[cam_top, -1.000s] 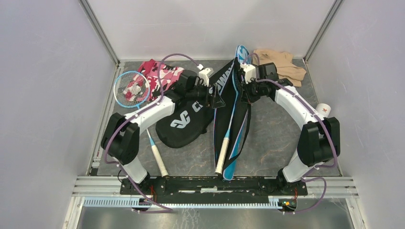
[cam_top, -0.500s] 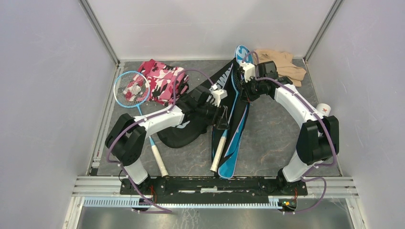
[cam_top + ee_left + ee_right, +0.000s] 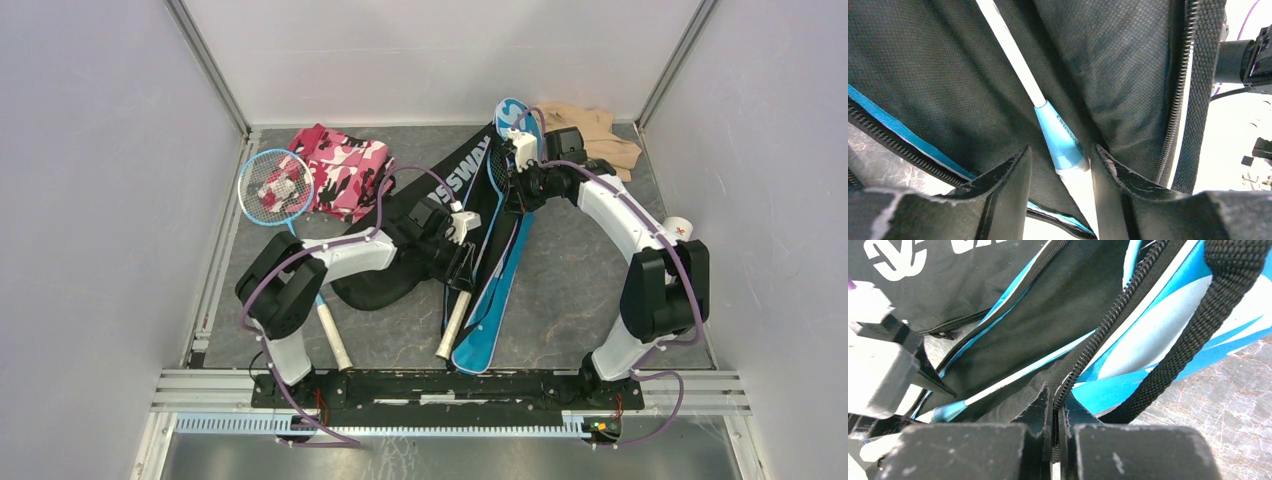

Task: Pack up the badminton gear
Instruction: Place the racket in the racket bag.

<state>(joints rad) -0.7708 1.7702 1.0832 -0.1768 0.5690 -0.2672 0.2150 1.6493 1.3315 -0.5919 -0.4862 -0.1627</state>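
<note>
The blue "SPORT" cover (image 3: 490,325) lies open in the middle, partly over the black "CROSSWAY" cover (image 3: 400,275). A racket lies inside the blue cover, and its white handle (image 3: 451,328) sticks out at the near end. My left gripper (image 3: 462,262) is open. Its jaws straddle the racket's blue cone (image 3: 1062,142), which touches one finger. My right gripper (image 3: 511,190) is shut on the blue cover's zipper edge (image 3: 1083,357) and holds it up. A second, blue-framed racket (image 3: 275,187) lies at the left with pink camouflage cloth showing through its strings. A white tube (image 3: 678,228) stands at the right.
A pink camouflage cloth (image 3: 340,165) lies at the back left and a beige cloth (image 3: 590,130) at the back right. The second racket's white handle (image 3: 330,335) reaches towards the near rail. Walls enclose the mat on three sides.
My left gripper has moved from the back of the covers towards the near side, down to the racket's handle. The blue cover's near end has swung slightly left. The right gripper has barely moved.
</note>
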